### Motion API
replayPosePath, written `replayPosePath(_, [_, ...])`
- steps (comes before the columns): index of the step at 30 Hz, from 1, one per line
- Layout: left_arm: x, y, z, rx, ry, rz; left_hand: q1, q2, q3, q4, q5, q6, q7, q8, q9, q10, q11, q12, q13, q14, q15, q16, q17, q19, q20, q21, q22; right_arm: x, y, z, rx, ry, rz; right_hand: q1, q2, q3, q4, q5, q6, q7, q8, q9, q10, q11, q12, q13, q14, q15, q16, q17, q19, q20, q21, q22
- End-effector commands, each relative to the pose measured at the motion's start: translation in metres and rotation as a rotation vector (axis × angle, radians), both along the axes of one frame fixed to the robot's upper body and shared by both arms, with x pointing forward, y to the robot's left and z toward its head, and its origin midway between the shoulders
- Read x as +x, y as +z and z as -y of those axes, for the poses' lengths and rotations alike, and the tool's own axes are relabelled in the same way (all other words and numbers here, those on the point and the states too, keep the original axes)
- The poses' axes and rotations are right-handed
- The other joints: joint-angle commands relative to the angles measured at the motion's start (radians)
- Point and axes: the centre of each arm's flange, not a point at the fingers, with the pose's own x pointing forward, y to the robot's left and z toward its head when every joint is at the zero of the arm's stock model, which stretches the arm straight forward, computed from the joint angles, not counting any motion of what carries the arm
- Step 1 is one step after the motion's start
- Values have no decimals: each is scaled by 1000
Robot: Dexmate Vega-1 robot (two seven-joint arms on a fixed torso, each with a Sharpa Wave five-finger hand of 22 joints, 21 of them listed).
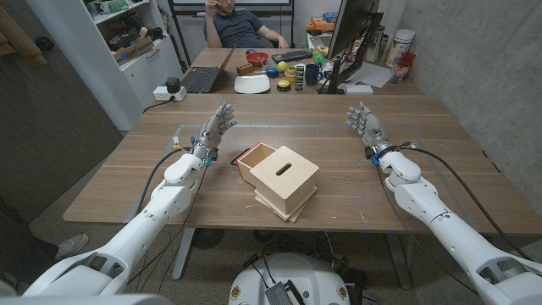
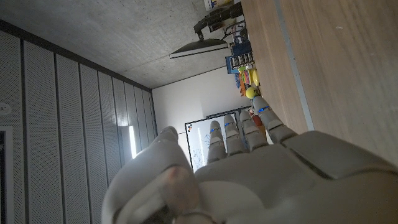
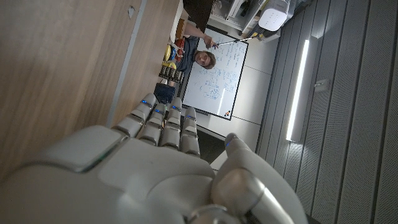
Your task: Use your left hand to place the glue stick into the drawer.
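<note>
The left hand (image 1: 215, 129) stands on its edge over the wooden table (image 1: 127, 182), fingers spread and holding nothing; the right hand (image 1: 364, 124) mirrors it on the other side, equally empty. Between them sits a pale wooden drawer box (image 1: 279, 180) with its drawer (image 1: 251, 158) slid partly out toward the left hand. I cannot make out the glue stick (the drawer's inside is too dark to read). Behind, a second desk (image 1: 212, 59) carries a laptop (image 1: 201, 80), bowls and a monitor (image 1: 351, 38), with a seated person (image 1: 241, 25) beyond.
</note>
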Motion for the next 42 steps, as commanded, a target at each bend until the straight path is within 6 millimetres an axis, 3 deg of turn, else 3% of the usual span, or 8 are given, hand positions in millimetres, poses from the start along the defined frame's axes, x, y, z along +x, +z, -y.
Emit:
replayPosePath(1, [2,-15,3,15,-58,-6,9,-3,5,0,4,6,-2,6,4,4,3,5,5,9,-1,5,2,-2,6,4,5,-8,2,5,-4,-45,-21,10,18,8,-1,4,9,-2,5,1,9,1,5,2,7,0,5,3,6,1,4,2])
replayPosePath(8, [-6,-10,0,58,-4,-6,10,-13,2,-4,1,-1,-10,3,4,0,-3,3,5,6,-2,3,1,-4,8,1,4,-7,-1,3,-11,-36,-23,13,16,9,-3,3,9,-1,5,1,9,2,5,2,6,1,5,3,6,1,3,2])
replayPosePath(13, [-22,1,-3,141,145,-2,14,-28,-2,-12,-2,-2,-19,3,3,1,-9,4,5,6,-4,3,0,-5,9,-1,4,-7,-4,5,-9,-35,-22,13,14,8,-4,2,9,-1,5,1,7,3,5,2,6,1,5,3,6,2,3,2])
replayPosePath(20, [-40,14,-2,220,323,-4,25,-53,-8,-27,-7,3,-32,6,4,0,-23,3,5,4,-4,1,-2,-17,28,-10,4,-3,-9,7,-5,-19,-27,11,11,7,-3,1,8,0,5,1,8,4,5,2,6,3,5,4,7,3,3,2])
replayPosePath(28, [-53,24,-5,307,497,-22,36,-83,-16,-44,-12,20,-77,14,5,6,-41,6,6,20,2,8,0,-20,55,-18,5,-1,-10,10,-3,-14,-23,8,8,5,-1,-1,8,1,5,1,7,7,5,2,5,3,6,5,8,4,3,3])
replayPosePath(42, [-72,44,-8,472,739,-40,48,-112,-25,-61,-15,22,-97,14,5,7,-61,6,6,26,-2,9,0,-14,67,-21,5,7,-4,9,-19,3,-18,2,2,0,3,-3,8,3,5,1,8,9,5,2,5,5,6,6,9,4,2,3])
